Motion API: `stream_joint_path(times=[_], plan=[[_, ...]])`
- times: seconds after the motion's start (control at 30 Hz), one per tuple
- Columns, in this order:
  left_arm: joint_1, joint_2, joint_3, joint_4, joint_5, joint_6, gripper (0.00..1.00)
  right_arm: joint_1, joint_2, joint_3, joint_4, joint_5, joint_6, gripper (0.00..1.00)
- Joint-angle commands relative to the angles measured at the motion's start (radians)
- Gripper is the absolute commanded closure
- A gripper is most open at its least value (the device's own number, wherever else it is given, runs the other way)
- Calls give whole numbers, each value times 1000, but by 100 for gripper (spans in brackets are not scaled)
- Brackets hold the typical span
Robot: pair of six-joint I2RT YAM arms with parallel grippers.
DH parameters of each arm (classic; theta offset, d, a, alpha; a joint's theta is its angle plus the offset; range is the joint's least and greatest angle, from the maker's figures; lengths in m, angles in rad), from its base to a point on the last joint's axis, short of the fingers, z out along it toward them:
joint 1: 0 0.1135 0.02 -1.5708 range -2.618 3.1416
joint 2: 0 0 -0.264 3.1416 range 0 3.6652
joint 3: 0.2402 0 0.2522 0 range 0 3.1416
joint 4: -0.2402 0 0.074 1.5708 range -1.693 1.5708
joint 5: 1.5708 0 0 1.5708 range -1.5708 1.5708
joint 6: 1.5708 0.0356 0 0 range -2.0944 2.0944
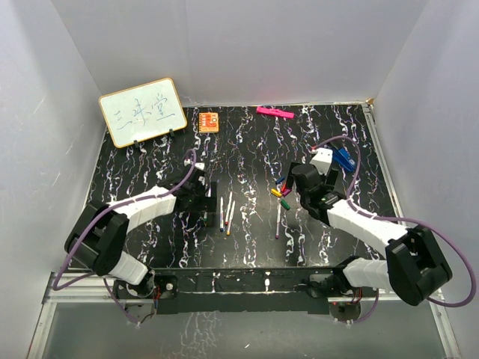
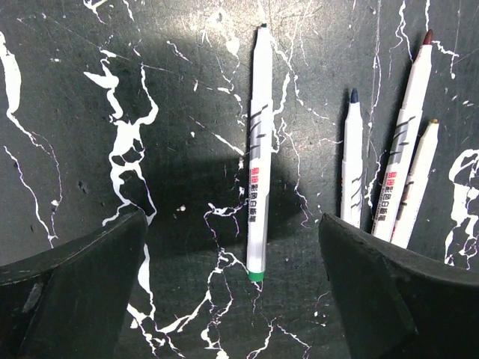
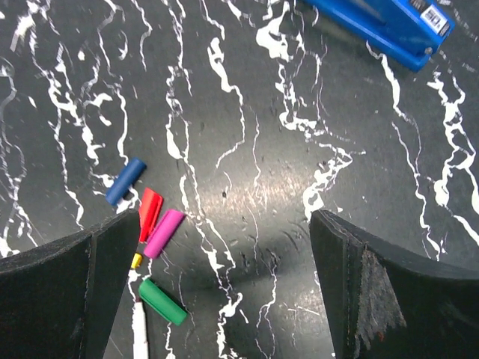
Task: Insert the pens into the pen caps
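**Operator:** What is threatening to go wrong from here?

**Spotter:** Taking the big parts first: your left hand (image 2: 233, 223) is hanging wide open and gripping nothing. The finger (image 2: 389, 292) on the right of its view is sitting over the ends of three neighbouring pens (image 2: 404, 149). If you are dropping straight down, I judge that finger is likely to be landing on them and scattering the bundle. The green pen (image 2: 259, 149) is lying flat on the surface (image 2: 75, 112), so closing on it is risking a roll or a crooked pinch. The caps (image 3: 163, 233) are the smallest worry but the touchiest. They are lying on their sides in a loose huddle, so any nudge is sending them rolling.

**Operator:** And where is everything lying against the hands?

**Spotter:** The green pen is lying inside the left hand's gap, slightly right of the middle, running lengthwise away from the wrist and touching neither finger. Your right hand (image 3: 224, 223) is also gaping wide and empty, with bare surface at the middle of its gap. The caps are huddling at the finger on the left of that view. The blue cap (image 3: 125, 181) is lying just ahead of it, the red cap (image 3: 150, 213) beside its tip, and the green cap (image 3: 162, 301) lower inside the gap. The mostly hidden yellow cap (image 3: 137, 260) is sitting at the finger's edge, touching or nearly; I am not managing to tell which.
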Motion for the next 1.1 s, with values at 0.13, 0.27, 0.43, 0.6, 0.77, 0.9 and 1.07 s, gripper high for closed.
stream_joint_path(times=[0.13, 0.27, 0.43, 0.6, 0.77, 0.9, 1.07], plan=[[0, 55, 35, -7, 12, -10, 2, -6, 67, 22, -67, -39, 89, 8], [1, 61, 53, -26, 12, -13, 3, -6, 79, 47, -99, -67, 101, 15], [0, 77, 62, -35, 6, -13, 3, -7, 65, 55, -114, -106, 105, 24], [0, 118, 93, -68, -18, -37, 8, -7, 70, 68, -115, -113, 84, 38], [1, 175, 157, -125, -63, -33, 10, -6, 101, 91, -115, -112, 72, 44], [1, 225, 222, -201, -88, -3, 15, -7, 104, 92, -113, -116, 77, 44], [1, 293, 295, -317, -105, 24, 12, -6, 95, 87, -103, -123, 80, 45]])
